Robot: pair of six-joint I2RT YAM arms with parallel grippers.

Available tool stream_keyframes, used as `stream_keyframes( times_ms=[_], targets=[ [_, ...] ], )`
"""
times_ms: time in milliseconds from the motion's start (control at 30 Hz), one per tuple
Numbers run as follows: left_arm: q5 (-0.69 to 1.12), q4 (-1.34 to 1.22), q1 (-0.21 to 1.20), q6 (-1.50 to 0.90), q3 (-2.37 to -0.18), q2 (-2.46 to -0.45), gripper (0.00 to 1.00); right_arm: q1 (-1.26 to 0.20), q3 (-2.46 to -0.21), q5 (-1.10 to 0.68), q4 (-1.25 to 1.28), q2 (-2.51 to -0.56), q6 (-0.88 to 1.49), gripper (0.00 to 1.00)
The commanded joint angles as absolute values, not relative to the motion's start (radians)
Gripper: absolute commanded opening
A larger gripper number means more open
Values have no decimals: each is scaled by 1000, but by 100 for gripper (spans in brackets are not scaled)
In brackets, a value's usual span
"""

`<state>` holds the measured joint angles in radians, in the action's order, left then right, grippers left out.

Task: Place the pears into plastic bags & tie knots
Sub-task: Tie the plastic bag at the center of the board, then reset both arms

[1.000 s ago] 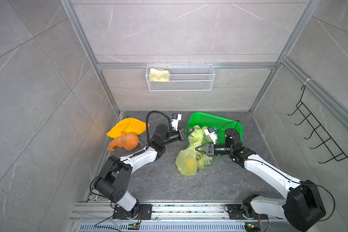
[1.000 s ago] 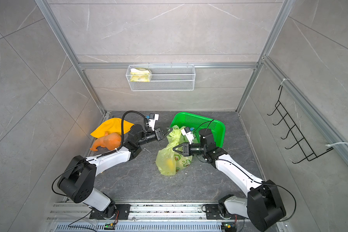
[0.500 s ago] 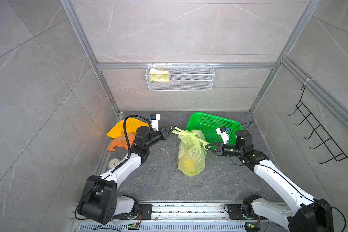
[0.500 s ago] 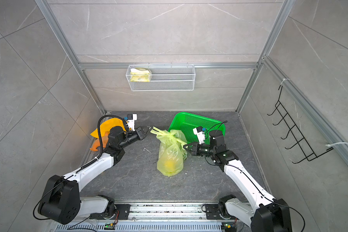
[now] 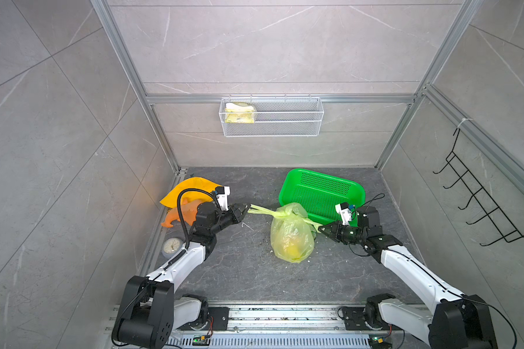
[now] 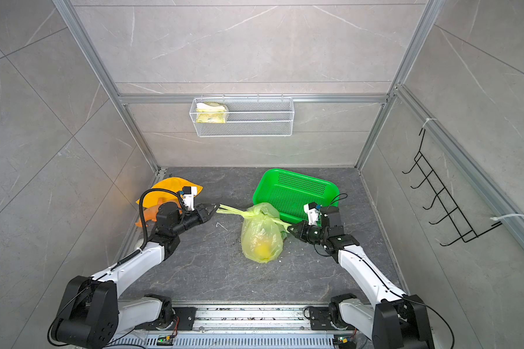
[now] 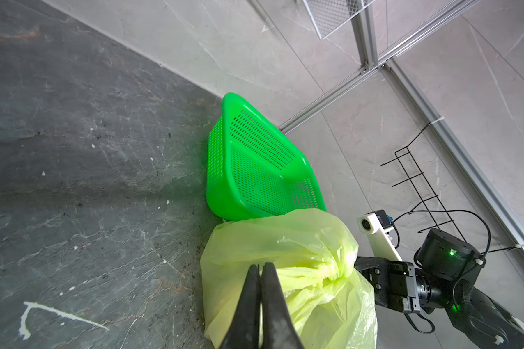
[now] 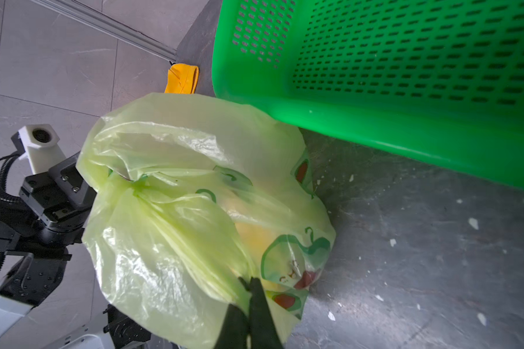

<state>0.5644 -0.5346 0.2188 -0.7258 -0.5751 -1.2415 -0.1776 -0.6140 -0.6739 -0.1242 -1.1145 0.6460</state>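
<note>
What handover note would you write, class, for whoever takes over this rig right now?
Grips: left end effector shut on a handle strap end; right end effector shut on the opposite strap end.
The plastic bag stands on the table beside the green basket; one yellow pear shows through it, other pears not discernible.
Done: straps crossed into a knot at the neck.
Left: probably check tightness, then release.

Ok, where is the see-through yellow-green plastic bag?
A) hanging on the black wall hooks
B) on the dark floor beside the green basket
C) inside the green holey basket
B: the translucent yellow-green plastic bag stands on the dark stone tabletop, right beside the green perforated plastic basket, not in it.
</note>
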Motion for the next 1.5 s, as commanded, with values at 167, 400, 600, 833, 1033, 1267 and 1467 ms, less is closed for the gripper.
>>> stream_keyframes(
  times_ms=[167,400,600,833,1033,1267,1467],
  targets=[
    [423,-451,153,-620,-648,-1149,100,-140,-739,-578,-247,-1003,641,99],
    [6,-111,153,-399,-686,-898,100,-137,-894,-148,-543,-891,538,99],
    [-278,-192,152,-260,-552,-858,100,-138,-885,308,-474,-940,479,100],
    [-443,-492,152,-87,-332,-955,100,-136,-698,576,-119,-1110,324,100],
    [-455,-568,151,-29,-304,-1067,100,-135,-528,651,129,-1174,282,99],
    [-475,-858,118,31,-306,-1349,100,-135,-412,576,570,-1342,144,99],
    [-250,-943,14,-4,-319,-1507,100,-127,-392,304,741,-1449,69,100]
  ],
)
